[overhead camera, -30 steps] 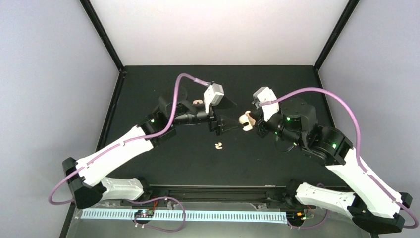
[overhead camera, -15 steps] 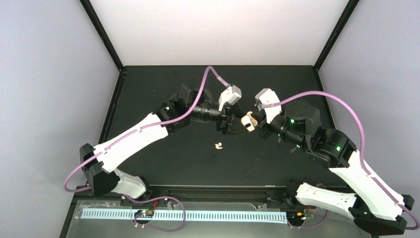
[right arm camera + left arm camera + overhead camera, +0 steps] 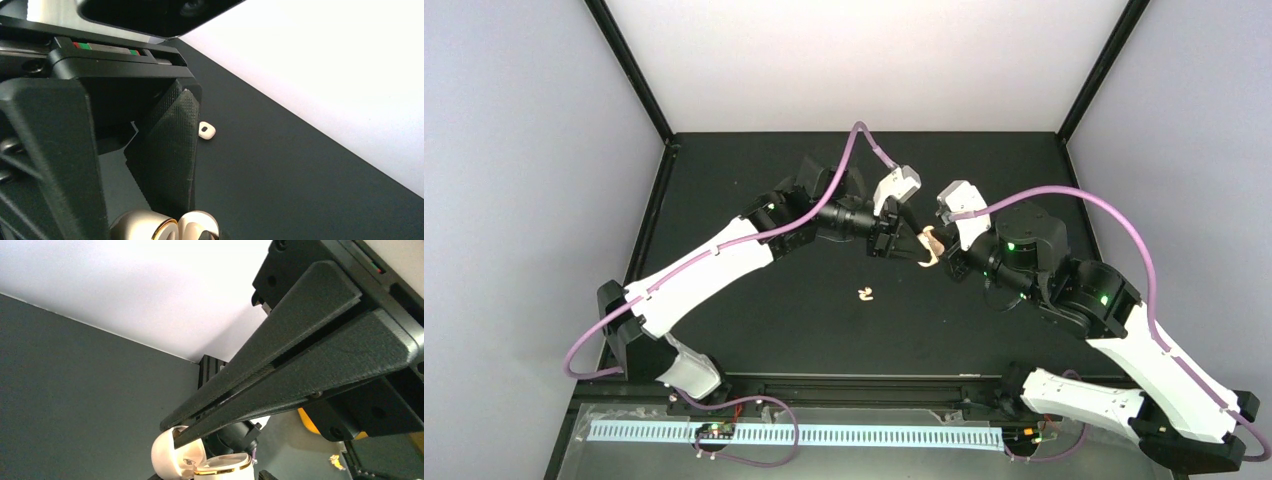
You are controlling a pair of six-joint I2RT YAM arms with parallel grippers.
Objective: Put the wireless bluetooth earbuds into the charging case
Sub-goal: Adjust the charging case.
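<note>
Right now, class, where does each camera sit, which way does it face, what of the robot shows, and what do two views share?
Top external: above and behind the bases, looking down on the table; both arms, left pincer and right pincer show.
Left wrist: on the left arm, looking along its fingers at the open charging case.
Right wrist: on the right arm, looking past its fingers across the table at a white rounded block with a dark hole.
Shared: both wrist views show the charging case.

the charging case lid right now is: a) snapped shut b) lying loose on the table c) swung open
c: in the left wrist view the lid stands tipped back from the gold-rimmed base of the charging case, with its inside showing.
</note>
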